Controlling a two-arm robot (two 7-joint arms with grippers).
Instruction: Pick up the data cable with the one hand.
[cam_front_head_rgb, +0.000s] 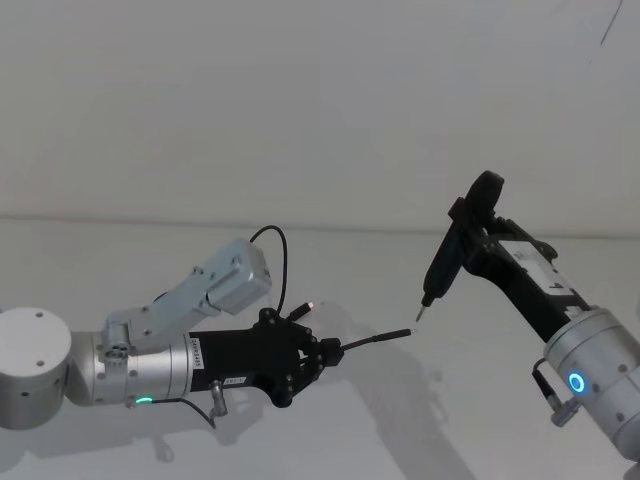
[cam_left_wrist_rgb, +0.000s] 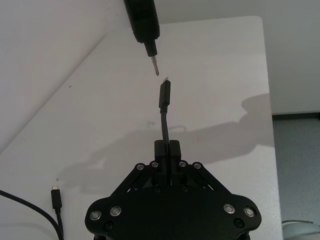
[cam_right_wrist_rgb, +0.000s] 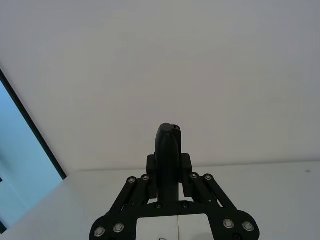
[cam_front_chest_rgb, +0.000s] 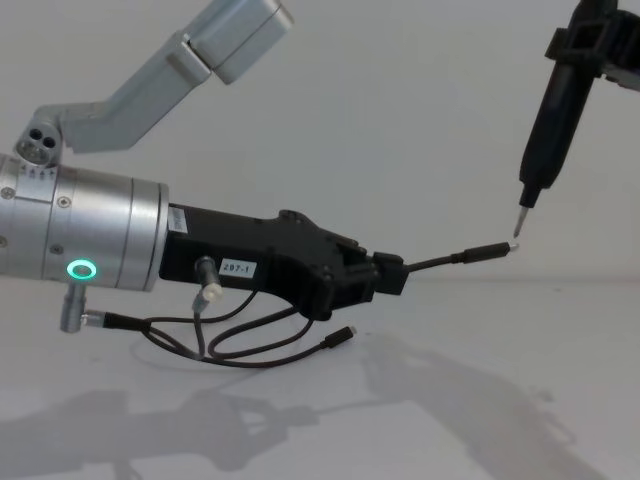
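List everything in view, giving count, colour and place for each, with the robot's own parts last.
data cable: one, black; gripped near one plug, which points toward the tool's tip, with the rest trailing down toward the table.
pen-shaped tool: one, black with a metal tip; held tip down, close to the cable's raised plug.
table: one, white; beneath both arms.
left end effector: one, black; shut on the data cable, raised off the table.
right end effector: one, black; shut on the pen-shaped tool, high on the right.
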